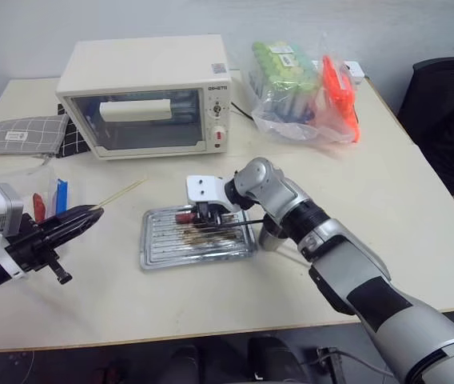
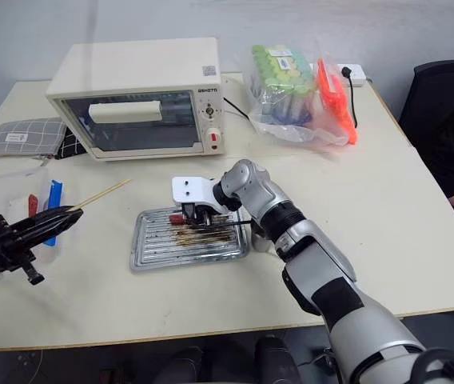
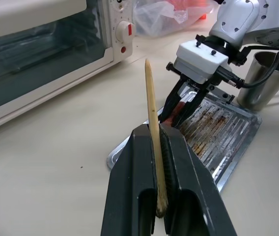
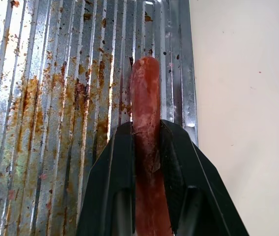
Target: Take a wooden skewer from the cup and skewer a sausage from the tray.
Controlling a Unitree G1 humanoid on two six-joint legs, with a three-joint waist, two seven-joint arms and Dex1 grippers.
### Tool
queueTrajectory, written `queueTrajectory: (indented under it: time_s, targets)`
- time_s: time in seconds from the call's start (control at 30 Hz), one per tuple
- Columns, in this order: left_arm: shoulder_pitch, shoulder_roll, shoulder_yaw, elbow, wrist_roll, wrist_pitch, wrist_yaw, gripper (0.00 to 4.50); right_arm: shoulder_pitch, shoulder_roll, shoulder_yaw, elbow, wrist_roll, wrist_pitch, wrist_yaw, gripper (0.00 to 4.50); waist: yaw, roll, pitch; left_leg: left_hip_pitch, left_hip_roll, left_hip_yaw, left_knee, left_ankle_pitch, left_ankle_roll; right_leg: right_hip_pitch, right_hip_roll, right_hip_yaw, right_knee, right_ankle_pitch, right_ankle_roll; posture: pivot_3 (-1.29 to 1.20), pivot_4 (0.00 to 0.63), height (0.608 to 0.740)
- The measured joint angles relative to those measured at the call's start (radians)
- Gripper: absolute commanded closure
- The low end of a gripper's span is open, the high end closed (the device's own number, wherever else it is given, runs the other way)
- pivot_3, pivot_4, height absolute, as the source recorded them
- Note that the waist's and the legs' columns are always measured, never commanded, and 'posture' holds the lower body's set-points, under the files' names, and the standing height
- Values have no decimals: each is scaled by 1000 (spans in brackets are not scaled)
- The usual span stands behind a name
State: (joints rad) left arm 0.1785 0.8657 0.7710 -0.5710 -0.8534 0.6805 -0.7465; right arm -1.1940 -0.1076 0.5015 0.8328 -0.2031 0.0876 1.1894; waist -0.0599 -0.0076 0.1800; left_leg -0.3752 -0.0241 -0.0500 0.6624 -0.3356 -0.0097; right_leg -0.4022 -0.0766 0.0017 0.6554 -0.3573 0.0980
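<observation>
My left gripper (image 1: 85, 217) hangs over the table's left side, shut on the wooden skewer (image 3: 152, 110). The skewer's pointed end sticks out past the fingertips toward the oven and the tray. The silver ribbed tray (image 1: 163, 248) lies at the table's middle, stained brown. My right gripper (image 4: 146, 129) reaches down to the middle of the tray's far edge and is shut on a reddish-brown sausage (image 4: 145, 93). The sausage lies along the ribs near the tray's rim. The steel cup (image 3: 263, 78) stands just right of the tray, partly behind my right arm.
A cream toaster oven (image 1: 147, 96) stands at the back. A plastic bag of green and orange items (image 1: 299, 88) is at the back right, a grey checked pouch (image 1: 23, 134) at the back left. A clear box with blue clips (image 1: 51, 196) sits behind my left gripper. A black chair (image 1: 451, 104) stands right.
</observation>
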Motion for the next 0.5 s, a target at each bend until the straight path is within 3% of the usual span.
queueTrajectory:
  time_s: [0.3, 0.5]
  targets:
    - [-92, 67, -51, 114, 20, -17, -79, 4500, -28, -178, -38, -434, 132, 344, 300, 3785, 6, 0, 0, -1, 0, 0, 0, 0, 0, -2, 0, 0, 2, 0, 0, 0, 150, 740]
    - [-91, 126, -117, 123, 10, -9, -201, 4500, -61, -350, -44, -574, 222, 420, 349, 3785, 6, 0, 0, -1, 0, 1, 0, 0, 0, -4, -1, 0, 1, 0, 0, 0, 150, 740]
